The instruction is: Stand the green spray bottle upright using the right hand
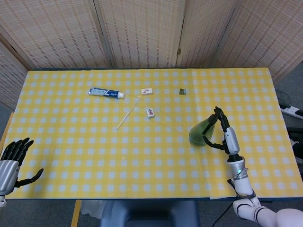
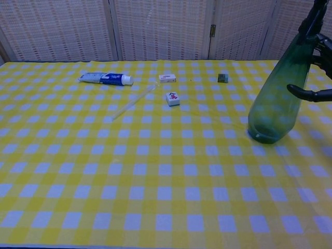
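The green spray bottle [image 1: 200, 132] [image 2: 275, 101] has its base on the yellow checked table [image 1: 142, 151] at the right and leans steeply to the right, its black spray head up by the frame edge. My right hand [image 1: 223, 134] [image 2: 314, 92] cradles it: the thumb lies across the front of the body, the other fingers [image 2: 326, 44] stand behind the neck. The grip looks loose, with the fingers fairly extended. My left hand [image 1: 13, 158] hovers off the table's near left corner, fingers apart and empty.
At the back of the table lie a toothpaste tube [image 1: 106, 92] [image 2: 105, 78], a clear straw [image 1: 128, 113], a white eraser [image 1: 147, 91], a mahjong tile [image 1: 150, 112] [image 2: 173, 98] and a small dark block [image 1: 182, 91] [image 2: 222, 78]. Wicker screens stand behind.
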